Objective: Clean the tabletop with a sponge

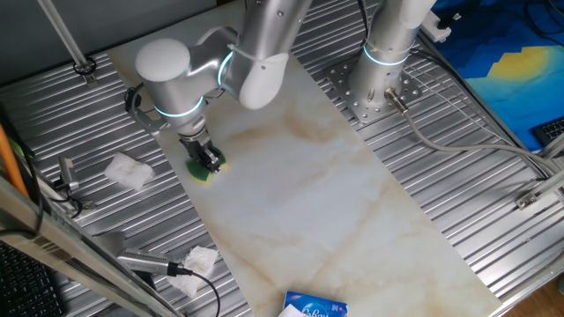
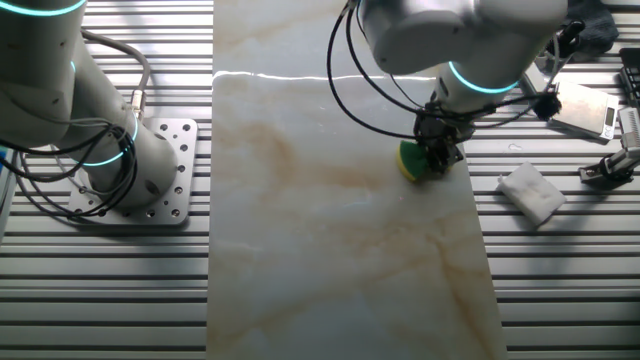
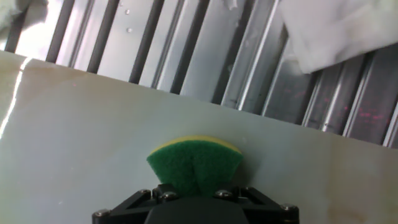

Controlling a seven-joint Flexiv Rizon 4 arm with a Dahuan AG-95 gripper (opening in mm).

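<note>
A crumpled tissue (image 1: 129, 171) lies on the ribbed metal to the left of the tool (image 1: 209, 163), which pinches the sponge (image 1: 205, 169) against the bench (image 1: 317, 194) near its edge. The sponge looks light and soft, its green layer bulging between the jaws; a mid-body grip across its width seems soundest.

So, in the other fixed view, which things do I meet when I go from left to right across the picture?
Second arm's base plate → tabletop → sponge, held by the gripper → crumpled white tissue.
</note>
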